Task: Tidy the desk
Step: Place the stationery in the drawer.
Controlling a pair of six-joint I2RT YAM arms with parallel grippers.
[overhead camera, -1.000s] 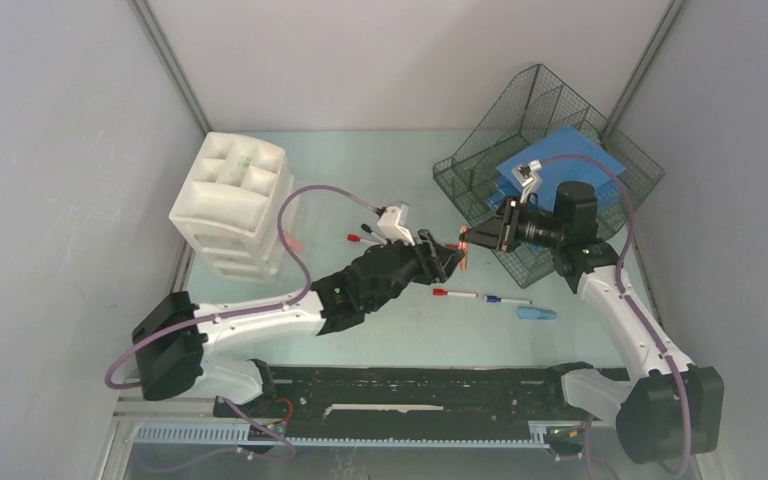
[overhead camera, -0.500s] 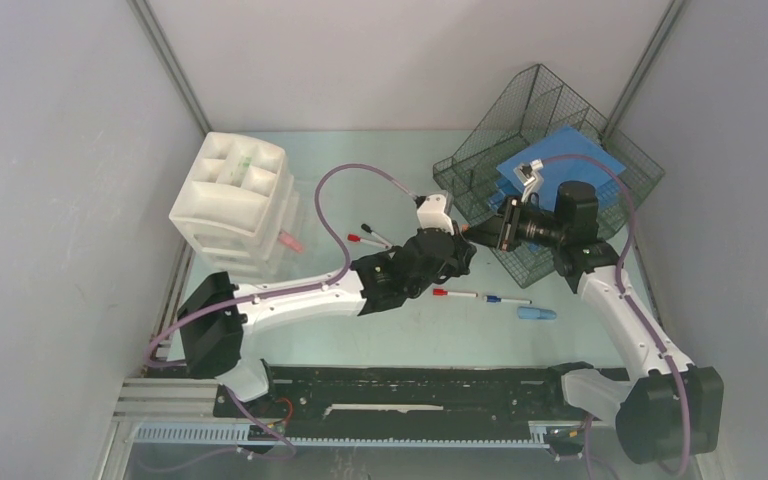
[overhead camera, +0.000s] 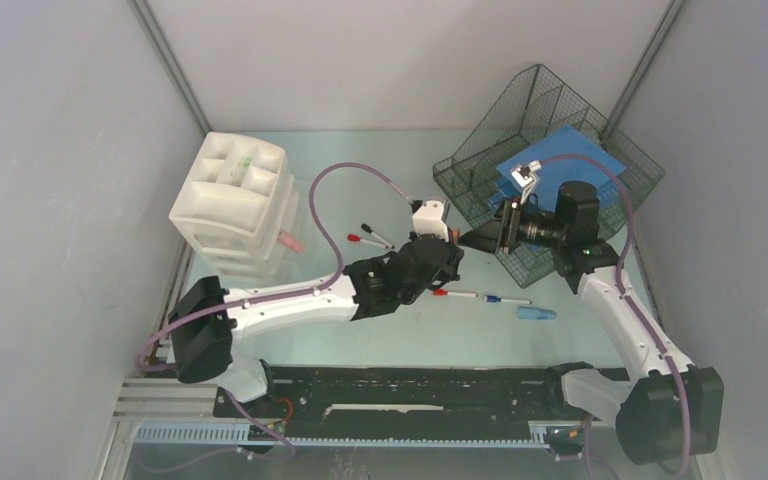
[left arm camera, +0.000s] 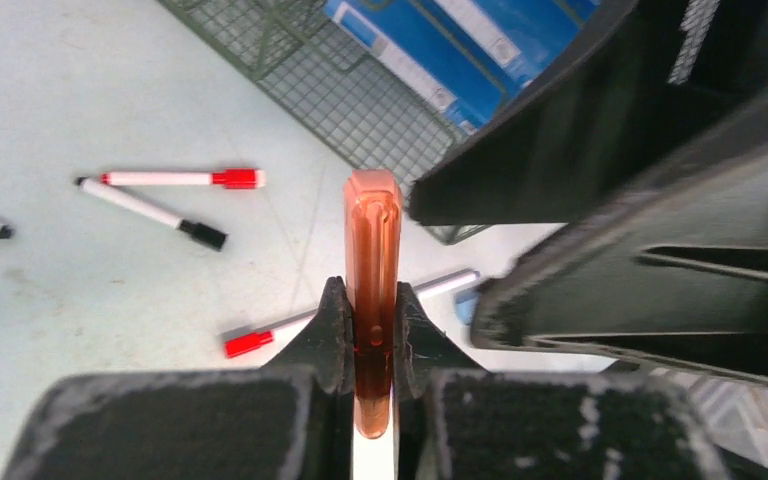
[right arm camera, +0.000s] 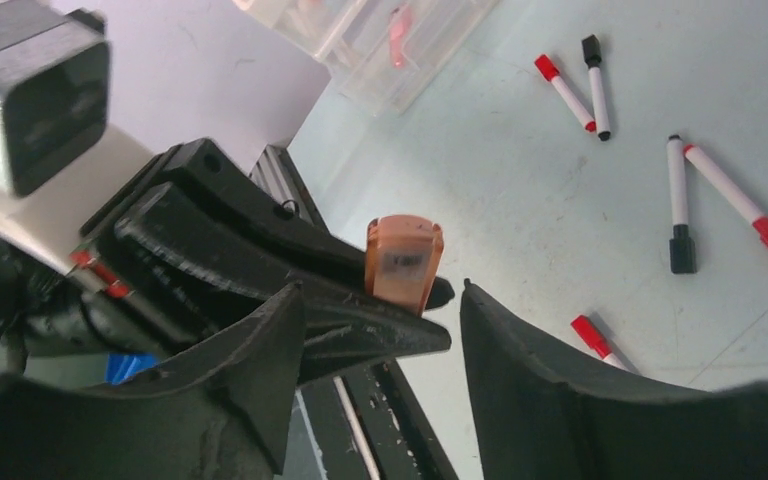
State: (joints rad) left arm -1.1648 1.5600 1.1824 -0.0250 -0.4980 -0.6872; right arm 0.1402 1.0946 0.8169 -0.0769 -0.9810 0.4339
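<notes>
Above the desk (overhead camera: 360, 165), left gripper (left arm camera: 372, 310) pinching translucent orange stick (left arm camera: 372, 230)

No legible text, number, brand or sign appears in any view. The blue flat item (overhead camera: 570, 150) in the wire-mesh tray (overhead camera: 550, 90), at the far right corner of the desk (overhead camera: 380, 170), carries white strip labels. Their print is too small and blurred to read. The orange translucent piece (right arm camera: 403, 260) shows a dark patch on its end face, with no characters discernible.
</notes>
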